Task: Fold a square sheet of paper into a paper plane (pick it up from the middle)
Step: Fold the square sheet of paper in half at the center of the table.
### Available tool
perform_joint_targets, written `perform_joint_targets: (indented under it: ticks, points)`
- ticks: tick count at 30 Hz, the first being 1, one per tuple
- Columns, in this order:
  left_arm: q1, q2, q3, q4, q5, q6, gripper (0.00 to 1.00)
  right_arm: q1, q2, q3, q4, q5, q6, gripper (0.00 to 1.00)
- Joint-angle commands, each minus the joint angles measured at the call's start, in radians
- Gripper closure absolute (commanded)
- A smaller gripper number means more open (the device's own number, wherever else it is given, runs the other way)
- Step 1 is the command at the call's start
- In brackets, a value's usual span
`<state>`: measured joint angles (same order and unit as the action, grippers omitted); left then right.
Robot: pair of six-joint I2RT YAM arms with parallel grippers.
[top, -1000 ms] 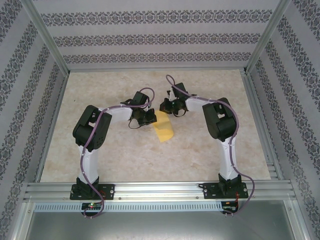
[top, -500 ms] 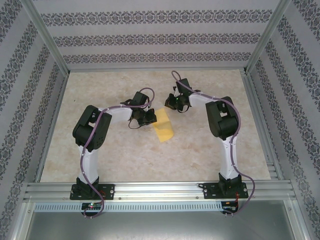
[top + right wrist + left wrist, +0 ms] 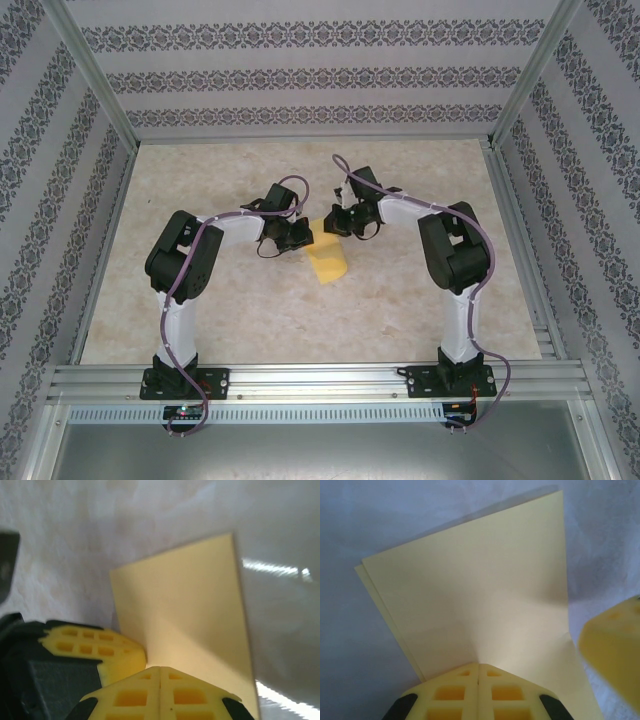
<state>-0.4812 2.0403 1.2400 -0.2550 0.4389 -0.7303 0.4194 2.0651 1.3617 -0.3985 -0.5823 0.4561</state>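
The square sheet of paper (image 3: 328, 264) lies folded double on the table between the two arms; its two layers show at the left edge in the left wrist view (image 3: 480, 595). My left gripper (image 3: 300, 238) is shut, and its joined tips (image 3: 479, 664) rest on the sheet's far-left part. My right gripper (image 3: 335, 222) is shut too, with its tips (image 3: 160, 668) a little above the sheet (image 3: 190, 605) next to the left fingers (image 3: 100, 645). A right finger (image 3: 612, 645) shows at the right of the left wrist view. The paper plane is out of view.
The marbled tabletop (image 3: 240, 310) is bounded by an aluminium frame (image 3: 300, 380) at the near edge and patterned walls (image 3: 300, 75) at the back and sides. Both arms reach inward, their elbows (image 3: 185, 255) (image 3: 455, 250) standing high.
My right gripper drew back a little to the right, then came back over the sheet's far edge beside the left gripper. The left gripper stayed put.
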Motion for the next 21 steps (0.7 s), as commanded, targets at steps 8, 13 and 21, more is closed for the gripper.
perform_joint_targets:
  ticks: [8, 13, 21]
  points:
    - [-0.023, 0.097, -0.072, -0.168, -0.113, 0.015, 1.0, -0.008, 0.035, -0.053, -0.086, -0.057, -0.102, 0.94]
    - [-0.023, 0.1, -0.071, -0.17, -0.116, 0.011, 1.0, -0.023, 0.013, -0.093, -0.11, -0.064, -0.131, 0.94]
    - [-0.023, 0.103, -0.067, -0.173, -0.118, 0.009, 1.0, -0.045, -0.042, -0.162, -0.152, -0.044, -0.164, 0.94]
